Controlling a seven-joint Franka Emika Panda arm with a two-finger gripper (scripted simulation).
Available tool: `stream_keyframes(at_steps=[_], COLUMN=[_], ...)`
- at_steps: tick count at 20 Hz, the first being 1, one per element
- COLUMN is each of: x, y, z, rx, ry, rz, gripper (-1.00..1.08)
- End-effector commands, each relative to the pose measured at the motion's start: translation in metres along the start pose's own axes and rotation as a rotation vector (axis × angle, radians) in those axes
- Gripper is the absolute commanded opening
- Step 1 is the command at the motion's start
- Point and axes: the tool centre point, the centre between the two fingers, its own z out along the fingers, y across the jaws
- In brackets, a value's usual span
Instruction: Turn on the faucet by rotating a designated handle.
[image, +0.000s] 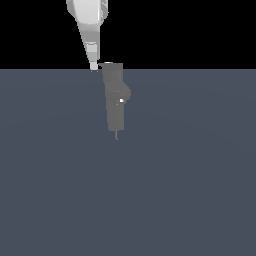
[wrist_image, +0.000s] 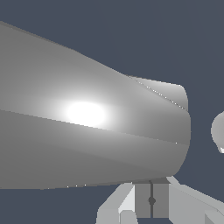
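Observation:
The faucet (image: 114, 100) is a matte grey upright column on the dark floor. It has a rounded bulge (image: 126, 92), a tiny white dot (image: 121, 101) and a thin pin (image: 116, 135) at its bottom. My gripper (image: 94, 66) comes down from above and sits just off the column's top corner, on the exterior view's left. In the wrist view a large grey faucet body (wrist_image: 87, 118) fills most of the picture, close over the gripper (wrist_image: 151, 201). The fingers are pressed together with nothing between them. I cannot tell the handle apart from the column.
The glossy white arm (image: 88, 20) slants down from the top of the exterior view. A flat blue-grey floor (image: 190, 175) spreads around the faucet. A rounded grey part (wrist_image: 217, 130) shows at the edge of the wrist view.

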Motion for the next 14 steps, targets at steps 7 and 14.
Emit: stream_keyframes(at_steps=[7, 14], x=[0.074, 0.081], y=[0.005, 0.004], z=[-0.003, -0.001], rx=[0.008, 0.000], ry=[-0.001, -0.001], rz=[0.032, -0.001], gripper=[-1.00, -1.00])
